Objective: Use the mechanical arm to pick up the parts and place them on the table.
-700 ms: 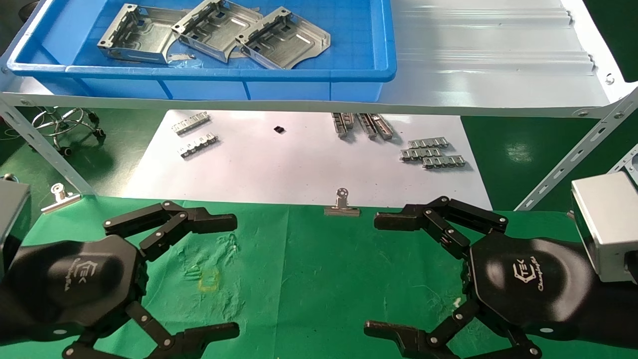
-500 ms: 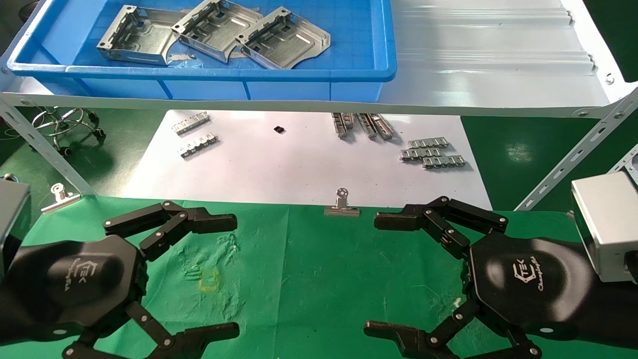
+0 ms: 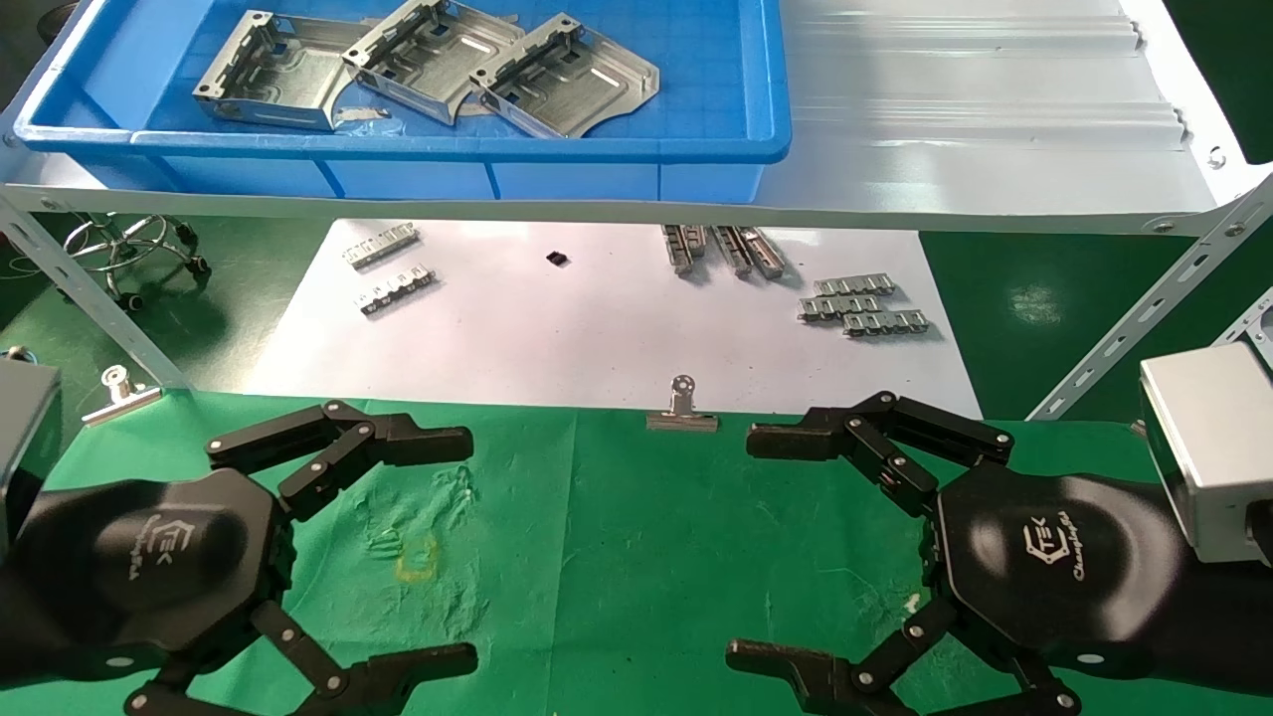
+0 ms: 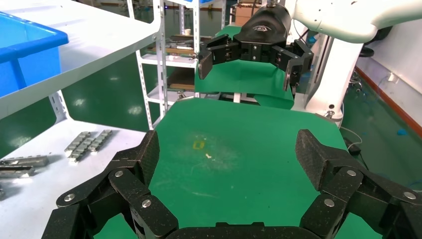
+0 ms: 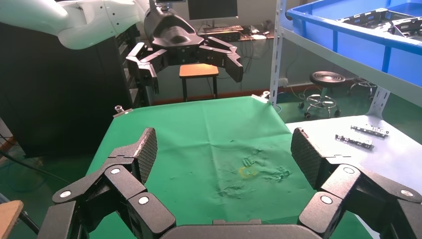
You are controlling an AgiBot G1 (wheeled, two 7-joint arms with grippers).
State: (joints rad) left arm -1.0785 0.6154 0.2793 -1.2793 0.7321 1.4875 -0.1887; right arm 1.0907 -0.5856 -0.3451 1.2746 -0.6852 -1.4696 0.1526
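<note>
- Both end effectors hover well above the near edge of the desk (image 3: 617, 557), its green cloth creased. The left end effector (image 3: 453, 547) is at the near left corner and the right end effector (image 3: 746, 545) at the near right corner. Each has its black fingers spread wide and holds nothing, and the two face each other across bare cloth.
- Between them, nearer the left one, a small yellow square outline (image 3: 417, 557) is drawn on the cloth.
- At the cloth's far edge sit two silver binder clips: one (image 3: 682, 408) at the middle, one (image 3: 120, 393) at the left corner.
- Beyond the cloth lies a white sheet (image 3: 557, 328) carrying narrow toothed metal strips (image 3: 863, 304) in small groups.
- Farthest back, a pale grey shelf (image 3: 975, 129) carries a blue bin (image 3: 696, 149) on its left part. Three silver sheet-metal parts (image 3: 428, 62) lie inside the bin, overlapping side by side, well apart from both end effectors.
</note>
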